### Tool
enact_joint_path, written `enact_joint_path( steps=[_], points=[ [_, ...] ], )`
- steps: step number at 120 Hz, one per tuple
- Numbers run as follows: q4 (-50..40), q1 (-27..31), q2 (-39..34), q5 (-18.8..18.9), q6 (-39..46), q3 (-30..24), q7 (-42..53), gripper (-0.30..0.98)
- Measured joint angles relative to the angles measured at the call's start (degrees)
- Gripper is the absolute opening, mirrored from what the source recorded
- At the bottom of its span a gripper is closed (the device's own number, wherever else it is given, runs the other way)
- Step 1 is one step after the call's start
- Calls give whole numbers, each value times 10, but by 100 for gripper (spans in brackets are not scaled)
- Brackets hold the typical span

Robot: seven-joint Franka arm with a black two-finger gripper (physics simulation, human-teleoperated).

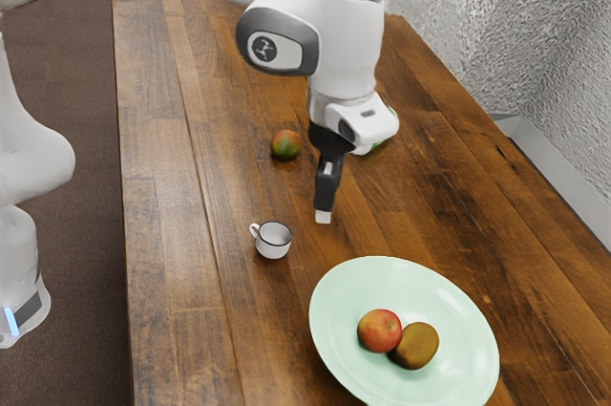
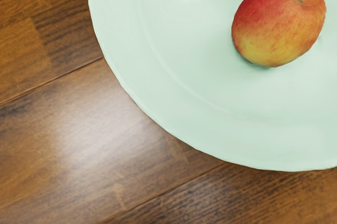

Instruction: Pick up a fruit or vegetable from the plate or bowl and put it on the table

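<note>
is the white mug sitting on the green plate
No, the mug stands on the wooden table, beside the plate.

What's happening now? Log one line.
black gripper: over wooden table | red-yellow round fruit touches brown oval fruit | both on pale-green round plate

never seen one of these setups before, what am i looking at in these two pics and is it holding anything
The white machine is a robot arm with a black gripper, in a simulation. The exterior view comes from a camera beside the arm; the wrist view comes from one on the arm's end, aimed at the plate.

The plate sits on the wooden table and bears a red-yellow fruit and a brownish one, touching. Also on the table are a small white mug and a green-and-red fruit; something with green on it is mostly hidden behind the arm. Nothing appears to be held: the gripper hangs above the table.
</note>
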Motion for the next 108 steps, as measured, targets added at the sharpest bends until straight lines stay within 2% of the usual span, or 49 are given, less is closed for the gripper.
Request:
enact_joint_path(
  steps=[10,18,47,61,68,80,90,108],
  points=[
    [-30,-3,-11,38,39,-60,-42,68],
    [-40,-22,-2,48,61,-78,-80,68],
    [-20,-36,84,-16,111,-85,-195,69],
    [-15,-57,92,-35,123,-86,-235,69],
    [-24,-65,93,-38,127,-83,-253,69],
    [-45,-61,94,3,145,-77,-276,69],
    [-35,-60,102,18,160,-74,-289,69],
    [-7,-33,142,-33,176,-67,-286,69]
  ],
)
